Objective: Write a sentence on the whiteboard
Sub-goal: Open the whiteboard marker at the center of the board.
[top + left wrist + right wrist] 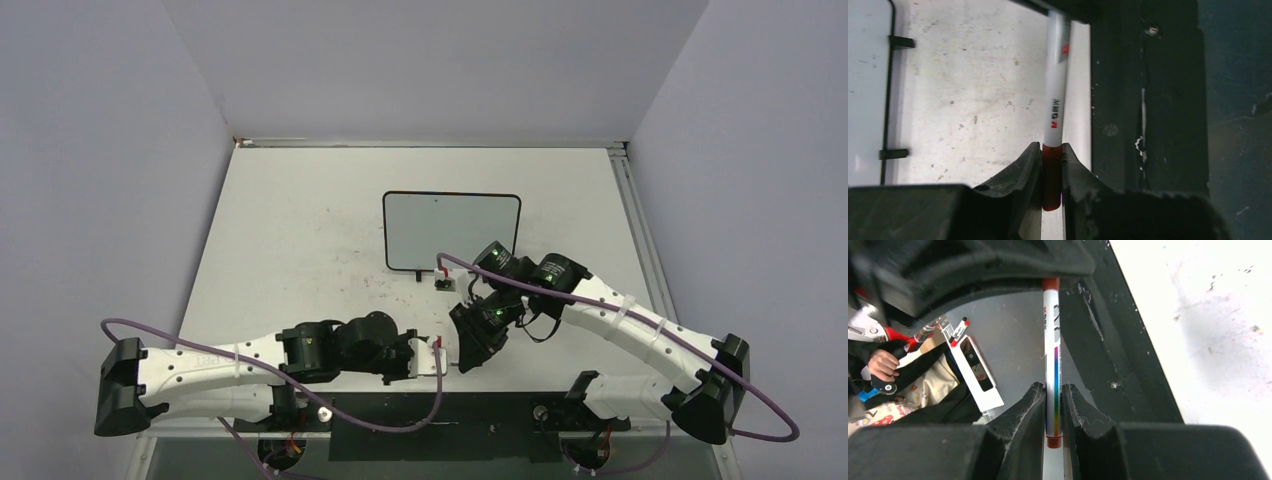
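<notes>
both arms are meeting at the near edge of the table (300,220) right now, with one marker (1055,100) strung between them. the left gripper (1052,165) is clamped tight on the marker's red end; its fingers (1023,170) are pressed against it on both sides, with only the pen's width between them. the white barrel with its red printing runs away from that camera into the right arm's black fingers. from the right wrist i get the mirror of that: the right gripper (1054,405) is closed just as narrowly around the barrel, down by the rainbow stripe, with a red tip poking out below the pads (1028,410) and the far red end tucked into the left arm's gripper. so both are gripping the same pen, one at each end, and it hangs well above the table, just beyond the dark strip along the table's near edge

the whiteboard (452,232) lies flat around the middle of the table, beyond both grippers and apart from them. its face looks plain pale grey from above. in the left wrist view i can see its black frame and two little feet (900,42) at the far left
</notes>
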